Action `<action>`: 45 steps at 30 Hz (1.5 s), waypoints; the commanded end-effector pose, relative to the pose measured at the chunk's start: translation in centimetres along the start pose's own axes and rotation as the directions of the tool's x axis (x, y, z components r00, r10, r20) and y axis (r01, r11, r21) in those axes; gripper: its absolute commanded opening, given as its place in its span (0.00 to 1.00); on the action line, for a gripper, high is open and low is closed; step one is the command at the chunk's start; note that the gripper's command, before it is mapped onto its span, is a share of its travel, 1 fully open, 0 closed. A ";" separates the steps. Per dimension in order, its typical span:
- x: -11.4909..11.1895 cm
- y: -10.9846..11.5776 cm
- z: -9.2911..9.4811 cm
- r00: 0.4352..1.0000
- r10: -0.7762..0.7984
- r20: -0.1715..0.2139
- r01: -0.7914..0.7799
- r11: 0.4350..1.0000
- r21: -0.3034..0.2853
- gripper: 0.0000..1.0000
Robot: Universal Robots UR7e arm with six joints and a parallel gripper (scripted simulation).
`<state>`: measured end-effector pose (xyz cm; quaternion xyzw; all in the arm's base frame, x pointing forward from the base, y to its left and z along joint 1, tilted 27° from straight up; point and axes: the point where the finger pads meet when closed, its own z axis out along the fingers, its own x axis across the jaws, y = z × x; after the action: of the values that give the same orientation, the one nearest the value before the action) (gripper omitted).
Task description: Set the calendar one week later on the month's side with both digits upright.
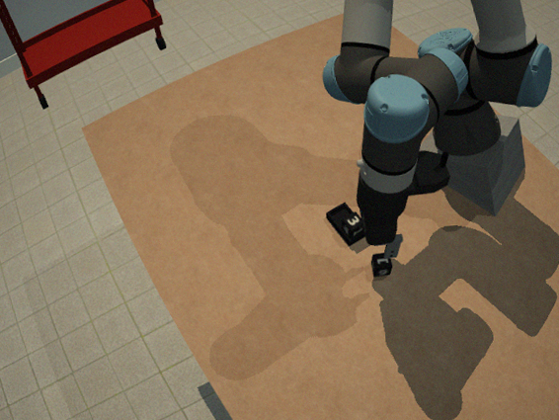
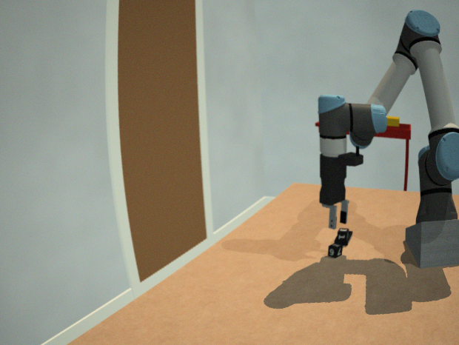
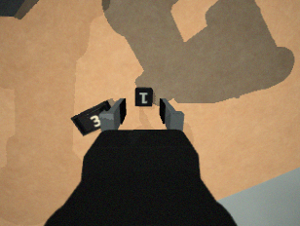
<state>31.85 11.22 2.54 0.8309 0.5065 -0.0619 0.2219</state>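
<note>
A small black tray (image 1: 336, 212) (image 3: 79, 120) lies on the brown table, just left of my gripper. One black cube (image 1: 354, 221) (image 3: 95, 121) stands in it with a white 3 showing on top. It also shows in the exterior view (image 2: 343, 235). The other black cube (image 1: 381, 265) (image 2: 334, 251) (image 3: 144, 96) stands alone on the table outside the tray, with a 1 on top. My gripper (image 1: 388, 253) (image 2: 338, 218) (image 3: 142, 106) is open and empty. It hangs straight down, a little above this loose cube, with a finger to either side of it in the wrist view.
The arm's grey base block (image 1: 491, 174) (image 2: 430, 240) stands on the table to the right of the tray. A red cart (image 1: 89, 27) (image 2: 398, 129) stands on the tiled floor beyond the table. Dark arm shadows lie across the table.
</note>
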 end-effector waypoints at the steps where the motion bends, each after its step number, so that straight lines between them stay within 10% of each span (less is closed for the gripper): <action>1: 0.0 0.0 0.0 1.000 0.000 -0.001 0.000 1.000 -0.001 0.90; 45: 0.0 0.0 1.1 1.000 0.000 -0.001 0.000 1.000 -0.001 0.90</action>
<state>31.95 10.85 1.77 0.8309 0.5065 -0.0621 0.2218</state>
